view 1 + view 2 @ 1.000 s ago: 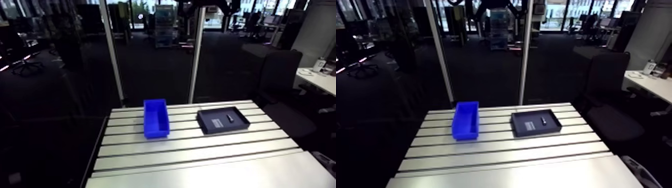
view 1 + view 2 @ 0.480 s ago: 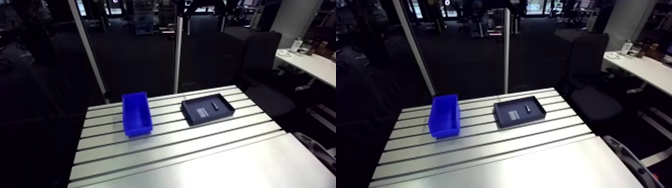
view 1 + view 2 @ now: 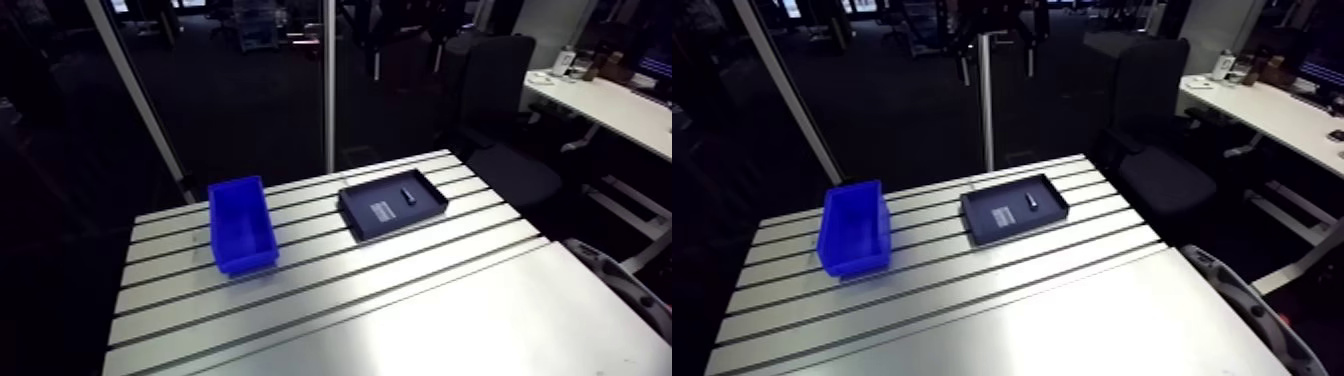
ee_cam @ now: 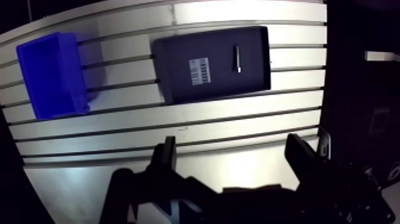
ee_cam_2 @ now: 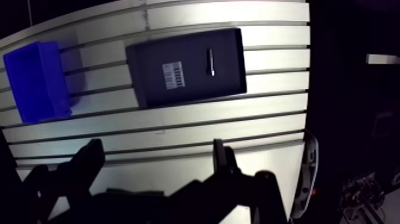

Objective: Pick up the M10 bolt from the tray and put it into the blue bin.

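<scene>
In the arm view, the blue bin point(image 3: 241, 222) sits toward the left side of the table point(image 3: 330, 290), with its open side up. It lies across the long grooves in the table top. To the right of it, well apart, lies the tray point(image 4: 175, 65). The tray is dark, flat and low, and it is turned a little so its edges do not line up with the grooves. Inside the tray, on the side nearer the bin, there is a small white label point(image 3: 383, 211). Just right of the label lies the M10 bolt point(image 3: 408, 194), small and dark, flat on the tray floor. In the wrist view, the gripper point(image 4: 232, 148) hangs high over the bare table, far from the tray and the bin. Its two fingers point(image 4: 166, 156) are spread wide apart and hold nothing.
</scene>
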You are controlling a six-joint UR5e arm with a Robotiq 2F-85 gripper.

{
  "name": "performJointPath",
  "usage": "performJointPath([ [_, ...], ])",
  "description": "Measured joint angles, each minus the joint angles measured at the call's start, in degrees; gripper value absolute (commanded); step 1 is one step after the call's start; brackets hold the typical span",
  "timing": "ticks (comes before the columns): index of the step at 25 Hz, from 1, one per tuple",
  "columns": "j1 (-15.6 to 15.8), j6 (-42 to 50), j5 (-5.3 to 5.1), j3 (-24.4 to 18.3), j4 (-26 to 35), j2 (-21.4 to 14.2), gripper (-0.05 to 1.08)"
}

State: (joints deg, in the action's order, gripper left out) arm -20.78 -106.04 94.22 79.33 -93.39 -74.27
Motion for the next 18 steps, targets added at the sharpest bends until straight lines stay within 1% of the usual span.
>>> performJointPath([
  [7, -1.07, -2.4, -0.13, 2.96, -3.12, 0.36, 0.01],
  [14, -2.64, -6.25, -0.46, 7.75, -8.18, 0.63, 0.01],
  [18, -3.81, -8.14, -1.16, 10.36, -10.82, 0.66, 0.01],
])
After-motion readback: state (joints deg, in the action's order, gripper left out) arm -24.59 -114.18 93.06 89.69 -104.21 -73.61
